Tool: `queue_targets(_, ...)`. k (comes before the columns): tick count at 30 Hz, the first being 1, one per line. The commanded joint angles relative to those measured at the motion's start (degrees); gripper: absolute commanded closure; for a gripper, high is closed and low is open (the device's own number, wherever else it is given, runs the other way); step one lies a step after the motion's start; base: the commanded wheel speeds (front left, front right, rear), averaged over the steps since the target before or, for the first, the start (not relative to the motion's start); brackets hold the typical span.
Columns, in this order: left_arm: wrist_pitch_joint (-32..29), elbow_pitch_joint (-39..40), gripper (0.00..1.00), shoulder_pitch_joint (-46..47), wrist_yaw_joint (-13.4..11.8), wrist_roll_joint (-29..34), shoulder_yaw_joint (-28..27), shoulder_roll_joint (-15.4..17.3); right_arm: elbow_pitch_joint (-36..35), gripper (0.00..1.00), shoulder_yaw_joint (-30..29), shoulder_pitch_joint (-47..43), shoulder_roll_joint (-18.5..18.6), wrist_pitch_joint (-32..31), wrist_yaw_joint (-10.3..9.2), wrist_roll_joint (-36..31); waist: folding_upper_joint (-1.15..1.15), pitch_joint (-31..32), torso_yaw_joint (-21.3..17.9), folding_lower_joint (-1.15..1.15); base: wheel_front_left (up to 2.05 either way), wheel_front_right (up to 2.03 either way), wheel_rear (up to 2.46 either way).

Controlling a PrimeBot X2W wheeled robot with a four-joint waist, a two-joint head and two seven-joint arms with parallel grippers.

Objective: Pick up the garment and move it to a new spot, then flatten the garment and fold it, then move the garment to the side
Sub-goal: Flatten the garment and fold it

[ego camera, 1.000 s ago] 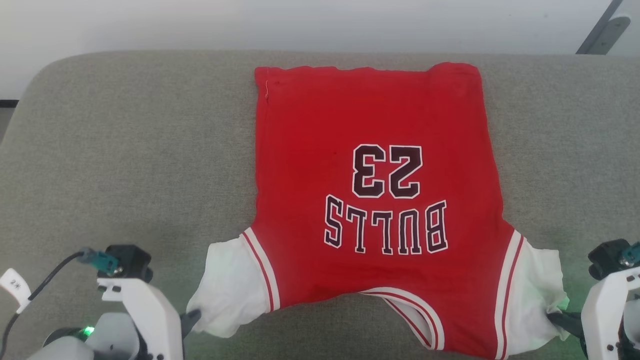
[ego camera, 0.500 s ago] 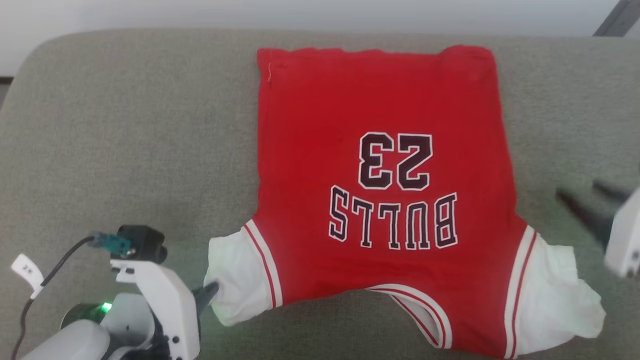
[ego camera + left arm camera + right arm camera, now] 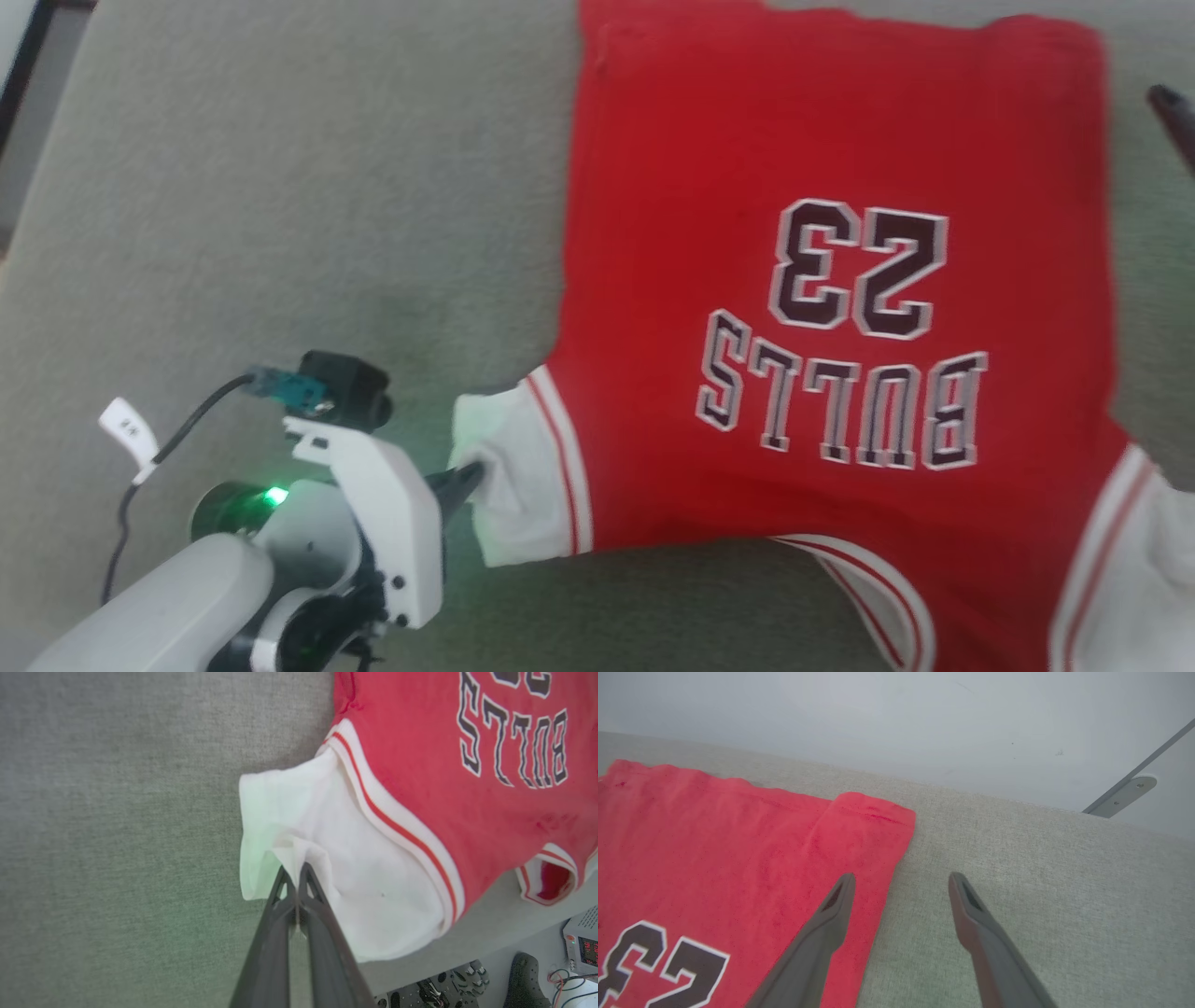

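The garment (image 3: 822, 187), a red jersey with upside-down "BULLS 23" lettering, lies spread face up on the grey cushion (image 3: 280, 187). Its white sleeve (image 3: 509, 485) is pinched by my left gripper (image 3: 470, 474), which is shut on a fold of the cloth. The left wrist view shows the same grip: the left gripper (image 3: 293, 871) clamps a ridge of the sleeve (image 3: 355, 868). My right gripper (image 3: 901, 879) stands open above the garment's (image 3: 738, 849) far right edge, one finger over red cloth, the other over the cushion (image 3: 1041, 858). One right finger (image 3: 1174, 114) shows at the head view's right edge.
A pale wall (image 3: 896, 718) rises behind the cushion, with a grey metal bracket (image 3: 1125, 793) on it. Past the cushion's near edge, the floor holds a power supply (image 3: 581, 947) and dark gear (image 3: 523, 980). Bare cushion stretches to the garment's left.
The head camera has shifted. My right gripper opened, let go of the right sleeve and moved up beside the garment's far edge. The left gripper still pinches the left sleeve.
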State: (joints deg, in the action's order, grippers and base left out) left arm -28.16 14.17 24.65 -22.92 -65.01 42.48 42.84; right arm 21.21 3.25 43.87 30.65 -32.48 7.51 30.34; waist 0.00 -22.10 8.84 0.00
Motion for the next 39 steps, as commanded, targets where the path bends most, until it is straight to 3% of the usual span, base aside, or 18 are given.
queue_targets(1, -0.21, -0.56, 1.00, 1.59, 0.61, 0.50, 0.47, -0.99, 4.06, 0.00, 0.56, 2.97, 0.41, -0.56, -0.04, -0.92, 0.00, -2.87, 3.38, 0.00, 0.00, 0.00, 0.00)
queue_targets(9, 0.23, -2.73, 1.00, 4.44, 3.12, 1.30, 2.01, -4.64, 23.47, 0.00, 1.20, 16.45, 1.06, -6.81, -0.05, -4.67, 0.00, -7.10, 7.94, 0.00, 0.00, 0.00, 0.00)
queue_targets(17, 0.97, -5.34, 1.00, 5.26, 4.94, 0.60, 2.24, -6.79, 39.85, 0.00, -0.38, 18.77, -3.42, -20.62, -0.01, -5.91, 0.00, -8.15, 9.38, 0.00, 0.00, 0.00, 0.00)
queue_targets(19, 1.29, -5.91, 1.00, 5.23, 5.08, 0.38, 2.03, -6.91, 40.12, 1.00, -0.33, 19.55, -3.46, -19.72, -0.01, -6.80, 0.00, -8.08, 9.17, 0.00, 0.00, 0.00, 0.00)
queue_targets(27, 2.13, -6.66, 1.00, 3.94, 4.61, -0.49, 0.49, -5.75, 35.29, 1.00, 4.74, 20.20, -3.15, -17.77, -0.02, -7.95, 0.00, -5.94, 5.80, 0.00, 0.00, 0.00, 0.00)
queue_targets(39, 1.68, -5.35, 1.00, 1.42, 1.16, 0.17, -2.14, 1.07, 13.62, 1.00, 16.59, 8.26, -0.31, -19.60, -0.04, 5.78, 0.00, 0.57, -4.95, 0.00, 0.00, 0.00, 0.00)
